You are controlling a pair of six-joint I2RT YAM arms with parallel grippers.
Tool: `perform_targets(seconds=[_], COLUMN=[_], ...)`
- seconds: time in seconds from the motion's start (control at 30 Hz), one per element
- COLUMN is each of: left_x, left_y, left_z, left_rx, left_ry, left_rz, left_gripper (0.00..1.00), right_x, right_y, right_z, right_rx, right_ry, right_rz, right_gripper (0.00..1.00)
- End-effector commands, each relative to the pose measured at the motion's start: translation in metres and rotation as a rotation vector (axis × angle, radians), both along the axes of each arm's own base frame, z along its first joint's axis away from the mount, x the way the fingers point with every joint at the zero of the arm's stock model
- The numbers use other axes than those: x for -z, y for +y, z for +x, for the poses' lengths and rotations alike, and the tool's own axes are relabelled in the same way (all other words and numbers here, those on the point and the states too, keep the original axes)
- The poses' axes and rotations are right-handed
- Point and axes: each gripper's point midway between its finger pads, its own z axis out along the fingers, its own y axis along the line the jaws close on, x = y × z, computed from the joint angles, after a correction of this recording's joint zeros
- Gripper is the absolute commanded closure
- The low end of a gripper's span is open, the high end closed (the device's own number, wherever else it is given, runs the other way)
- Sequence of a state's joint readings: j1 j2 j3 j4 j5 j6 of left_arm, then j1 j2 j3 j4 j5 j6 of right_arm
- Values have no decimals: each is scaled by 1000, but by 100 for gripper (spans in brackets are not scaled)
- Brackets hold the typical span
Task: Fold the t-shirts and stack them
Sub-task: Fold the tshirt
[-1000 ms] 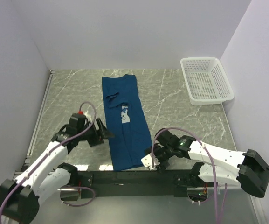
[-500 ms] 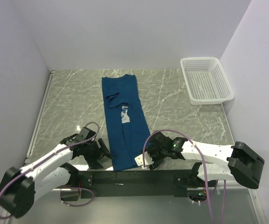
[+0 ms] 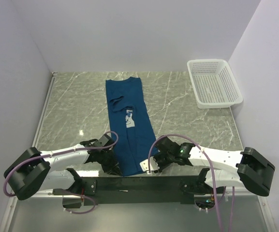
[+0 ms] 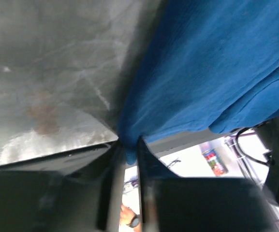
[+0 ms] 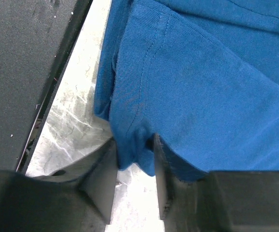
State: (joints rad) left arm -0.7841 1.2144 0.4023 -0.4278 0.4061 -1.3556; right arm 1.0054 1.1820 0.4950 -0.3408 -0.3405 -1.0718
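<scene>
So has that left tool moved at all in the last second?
Yes. The left tool has swung toward the black rail at the table's near edge and now pinches the blue t-shirt at its near left corner.

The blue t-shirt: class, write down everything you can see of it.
The t-shirt is dark royal blue, soft knit cotton by its look, with a pale print near its middle. Folded into a long narrow strip, it lies flat on the grey marbled table. The left arm's jaws are shut on one near corner, the right arm's are still closing on the other.
</scene>
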Motion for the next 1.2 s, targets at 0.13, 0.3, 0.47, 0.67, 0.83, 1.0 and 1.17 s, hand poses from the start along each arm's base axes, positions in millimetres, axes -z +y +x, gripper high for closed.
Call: perform_targets(seconds=[0.13,0.3,0.47,0.67,0.83,1.0,1.17], left_x=[-10,-23,-36,-72,-75,-87,-78], left_y=[-4,-6,0,12,29,34,40], left_z=[27,35,66,149,228,290,312], left_rx=[-30,-42,-93,-162,-254,-289,-299], left_ry=[-160,-190,-254,-377,-401,-428,-410], left_rz=[-3,-40,-107,-160,-176,-221,-209], left_gripper=[97,99,99,99,99,99,100], right_x=[-6,-18,-47,-74,-91,-94,-96], right_y=[2,8,12,21,36,54,62], right_z=[-3,-8,22,96,182,233,268], right_rx=[-23,-47,62,253,455,561,622], right_ry=[-17,37,59,-3,-59,-75,-98], right_rz=[38,84,190,247,274,273,272], right_gripper=[85,100,100,100,100,100,100])
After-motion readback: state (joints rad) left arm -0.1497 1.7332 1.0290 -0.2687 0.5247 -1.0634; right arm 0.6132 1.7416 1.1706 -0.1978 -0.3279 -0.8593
